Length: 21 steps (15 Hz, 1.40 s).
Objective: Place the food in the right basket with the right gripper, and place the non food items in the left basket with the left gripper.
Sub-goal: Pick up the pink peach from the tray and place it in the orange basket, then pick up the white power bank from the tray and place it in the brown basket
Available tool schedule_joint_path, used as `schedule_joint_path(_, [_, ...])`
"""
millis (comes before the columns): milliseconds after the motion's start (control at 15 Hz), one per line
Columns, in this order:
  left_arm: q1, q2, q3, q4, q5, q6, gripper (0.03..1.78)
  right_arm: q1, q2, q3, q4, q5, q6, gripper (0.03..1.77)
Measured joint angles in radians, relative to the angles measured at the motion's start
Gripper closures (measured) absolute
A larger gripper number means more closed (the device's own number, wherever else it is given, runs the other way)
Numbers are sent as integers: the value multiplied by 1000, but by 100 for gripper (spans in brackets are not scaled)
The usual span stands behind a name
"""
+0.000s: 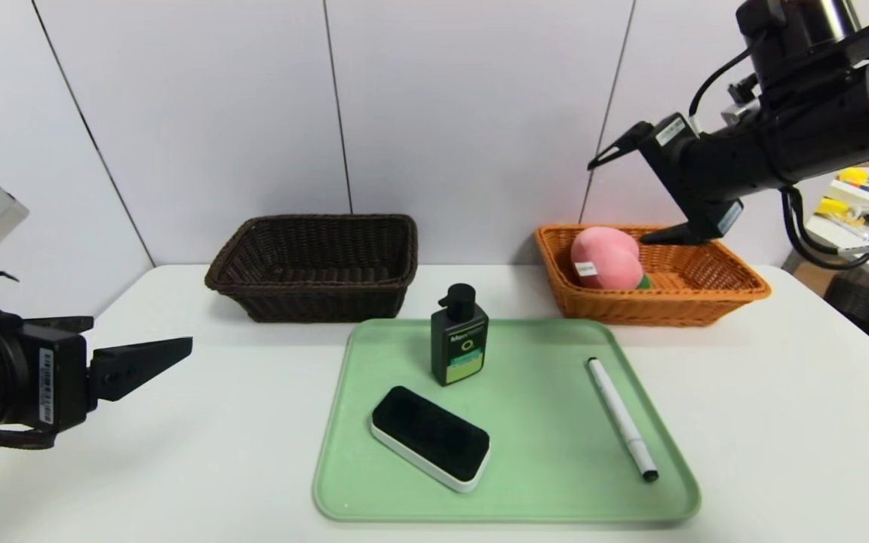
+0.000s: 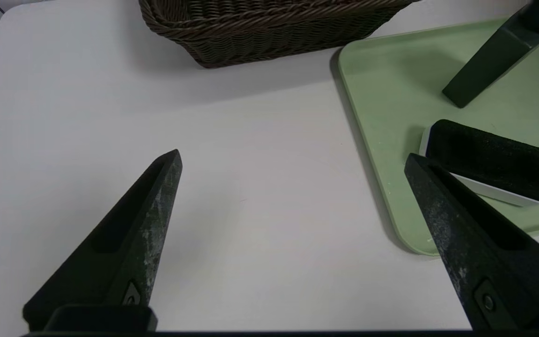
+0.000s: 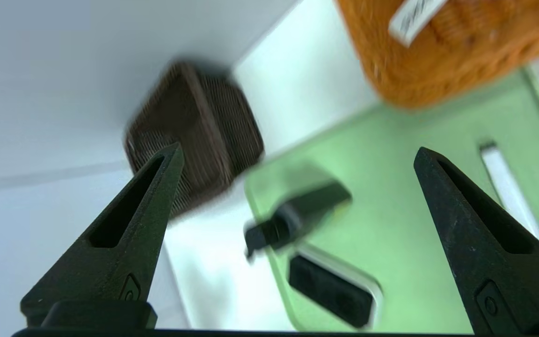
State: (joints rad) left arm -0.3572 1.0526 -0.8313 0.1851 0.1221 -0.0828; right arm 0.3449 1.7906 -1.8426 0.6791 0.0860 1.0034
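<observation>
Eraser lies flat on the tray's front left, long axis running from near-right to far-left, with the bottle upright just behind it and the pen well over to the right. Left gripper hovers low off the tray's left side, jaws spread and empty, and it's the nearer arm. Peach sits in the orange basket; right gripper hangs above it, jaws wide, released. Brown basket waits behind.

Pink peach with a white tag in the orange-tan woven basket. Dark brown woven basket at ten o'clock of the pale green tray. Black bottle, green label; black-topped white eraser; white pen, black tip. White surface.
</observation>
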Motion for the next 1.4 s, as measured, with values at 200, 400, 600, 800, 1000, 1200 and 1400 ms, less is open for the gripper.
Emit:
schedule_joint_path(200, [0,-12,0,-8,-7,24,12,147,-63,11,62,-85,-115,11])
schedule_joint_path(400, [0,-21,5,-37,-14,54,12,208,-97,22,82,-96,-184,11])
schedule_joint_path(600, [-1,-26,4,-36,-53,48,12,247,-106,29,107,-101,-206,11])
schedule_joint_path(800, [0,-16,4,-31,-53,30,12,289,-126,103,117,-169,-352,11])
schedule_joint_path(1000, [0,-6,1,-11,-48,28,12,351,-153,220,113,-302,-478,10])
schedule_joint_path(1200, [0,3,3,-11,-48,28,12,416,-156,258,114,-298,-486,10])
schedule_joint_path(1400, [0,4,6,-9,-47,28,12,505,-132,270,113,-260,-507,10])
